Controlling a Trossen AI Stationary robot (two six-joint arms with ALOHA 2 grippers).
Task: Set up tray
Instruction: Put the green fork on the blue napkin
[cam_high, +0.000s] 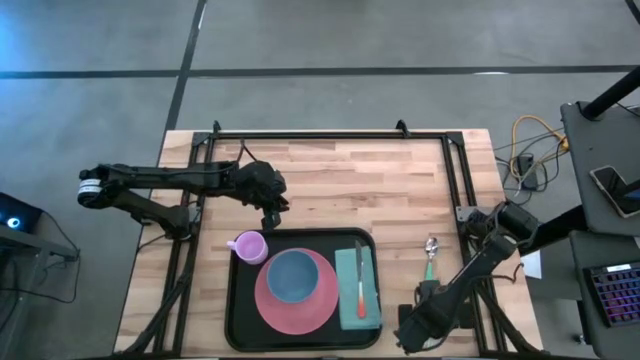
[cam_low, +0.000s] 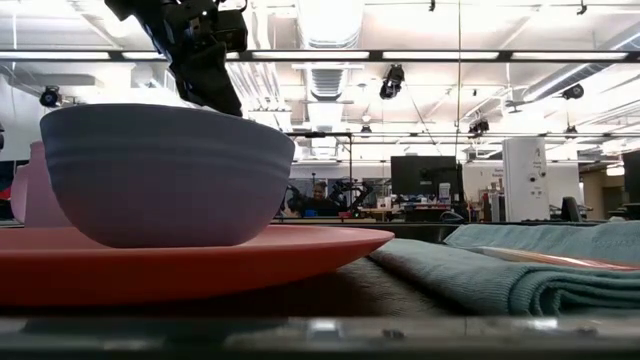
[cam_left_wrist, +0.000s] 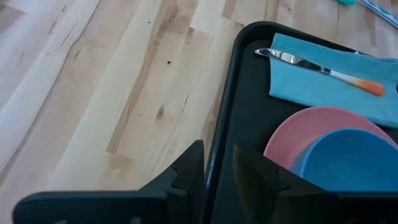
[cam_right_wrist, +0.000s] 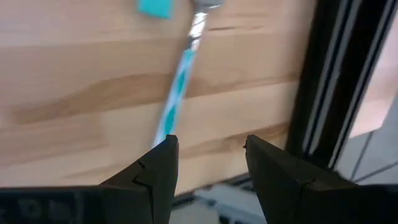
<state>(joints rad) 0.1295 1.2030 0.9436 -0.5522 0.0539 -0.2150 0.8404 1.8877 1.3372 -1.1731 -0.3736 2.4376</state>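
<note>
The black tray (cam_high: 240, 300) lies at the table's near middle. On it a pink plate (cam_high: 300, 310) carries a blue bowl (cam_high: 292, 275), a pink cup (cam_high: 247, 246) stands in the far left corner, and a teal napkin (cam_high: 370, 305) bears an orange-handled knife (cam_high: 360, 290). A teal-handled spoon (cam_high: 430, 258) lies on the table to the tray's right. My left gripper (cam_high: 270, 215) hovers over the tray's far rim (cam_left_wrist: 217, 143), fingers apart, with nothing between them. My right gripper (cam_right_wrist: 205, 162) stands open near the front edge, short of the spoon (cam_right_wrist: 177, 87).
A black frame rail (cam_high: 455, 170) runs along the table's right side and another (cam_high: 320, 135) along the far edge. Bare wood (cam_high: 340, 185) lies beyond the tray. Cables and a keyboard (cam_high: 610, 290) sit off the table at the right.
</note>
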